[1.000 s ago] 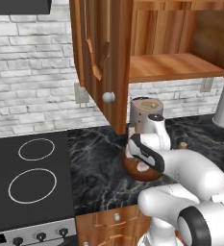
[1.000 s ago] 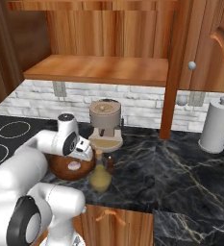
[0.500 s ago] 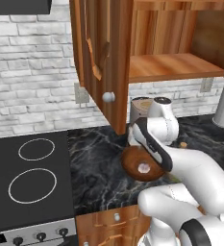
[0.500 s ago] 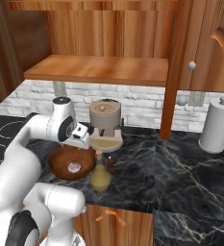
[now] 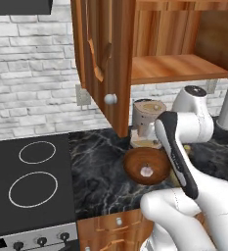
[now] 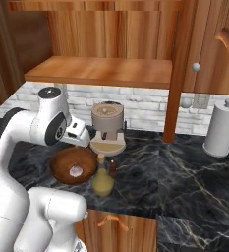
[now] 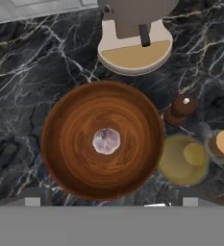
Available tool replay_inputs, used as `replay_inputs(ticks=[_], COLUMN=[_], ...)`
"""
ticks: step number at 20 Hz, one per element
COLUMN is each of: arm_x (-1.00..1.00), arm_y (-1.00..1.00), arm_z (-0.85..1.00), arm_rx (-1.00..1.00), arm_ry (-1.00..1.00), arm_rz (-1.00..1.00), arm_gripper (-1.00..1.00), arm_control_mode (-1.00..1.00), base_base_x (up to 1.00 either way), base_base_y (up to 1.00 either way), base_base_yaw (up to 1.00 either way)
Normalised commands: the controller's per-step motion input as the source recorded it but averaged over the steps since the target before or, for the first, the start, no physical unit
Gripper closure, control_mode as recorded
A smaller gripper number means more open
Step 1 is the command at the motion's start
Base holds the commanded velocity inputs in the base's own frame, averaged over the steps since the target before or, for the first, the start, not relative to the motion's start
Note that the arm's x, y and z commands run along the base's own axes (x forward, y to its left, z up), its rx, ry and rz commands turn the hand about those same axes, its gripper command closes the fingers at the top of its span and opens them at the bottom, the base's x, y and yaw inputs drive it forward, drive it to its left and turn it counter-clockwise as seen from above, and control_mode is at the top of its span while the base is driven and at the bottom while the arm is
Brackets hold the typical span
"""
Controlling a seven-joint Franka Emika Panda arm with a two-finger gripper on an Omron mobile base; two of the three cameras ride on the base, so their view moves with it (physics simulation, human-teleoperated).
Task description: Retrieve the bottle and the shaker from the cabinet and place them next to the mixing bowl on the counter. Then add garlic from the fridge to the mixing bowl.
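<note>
A wooden mixing bowl [image 7: 102,139] sits on a dark marble worktop [image 7: 27,62], seen from straight above in the hand view. A single pale garlic bulb [image 7: 106,141] lies at the centre of the bowl's floor. Just beside the bowl stands a round yellowish bottle [image 7: 184,158], its body close to the bowl's rim. A small dark brown shaker [image 7: 181,108] stands near both, between the bottle and a beige coffee grinder [image 7: 134,33] whose round base lies just beyond the bowl. In the right base view the white arm bends over the bowl, with the gripper [image 6: 79,134] above it, jaws spread wide apart and holding nothing. An open wooden cabinet [image 6: 106,44] hangs above the worktop, and a paper towel roll [image 6: 221,129] stands well apart to one side.
</note>
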Motion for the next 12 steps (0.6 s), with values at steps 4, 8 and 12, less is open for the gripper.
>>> replay_inputs(ticks=[4,8,12], arm_x=[-0.94,-0.78,-0.42], arm_y=[0.0,0.0,0.0], arm_z=[0.82,0.86,0.91], arm_rx=[0.0,0.0,0.0], arm_ry=[-0.2,-0.2,-0.19], arm_rz=[0.0,0.0,0.0], arm_gripper=[-1.0,-1.0,-1.0], arm_control_mode=[-1.0,-1.0,-1.0], base_base_x=[0.0,0.0,0.0], base_base_y=[0.0,0.0,0.0], base_base_yaw=[0.0,0.0,0.0])
